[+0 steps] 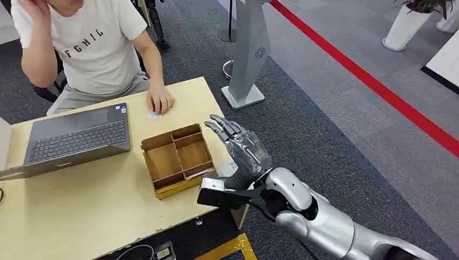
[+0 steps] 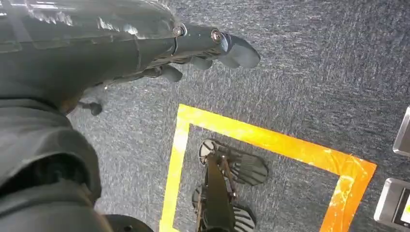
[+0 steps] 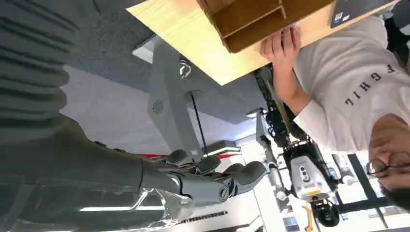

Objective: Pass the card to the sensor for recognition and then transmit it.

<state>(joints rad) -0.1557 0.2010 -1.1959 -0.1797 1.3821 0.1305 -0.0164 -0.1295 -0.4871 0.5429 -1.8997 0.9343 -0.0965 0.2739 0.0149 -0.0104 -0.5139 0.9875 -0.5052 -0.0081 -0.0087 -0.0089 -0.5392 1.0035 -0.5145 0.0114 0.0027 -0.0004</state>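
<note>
A small white card (image 1: 153, 115) lies on the far side of the wooden table (image 1: 81, 200), under a person's hand (image 1: 161, 101). My right hand (image 1: 242, 149) is raised beside the table's right edge, near the wooden box (image 1: 177, 158), with its fingers stretched out and nothing in it. In the right wrist view the same hand (image 3: 203, 181) is empty, and the person's hand (image 3: 280, 46) rests on the table. The grey sensor stand (image 1: 250, 49) rises from the carpet beyond the table. My left hand (image 2: 145, 43) hangs over the floor, fingers loose, holding nothing.
An open grey laptop (image 1: 78, 140) sits on the table's left part. The person in a white T-shirt (image 1: 92, 43) sits at the far edge. A red line (image 1: 373, 84) crosses the carpet on the right, and yellow tape (image 2: 270, 140) marks the floor by my feet.
</note>
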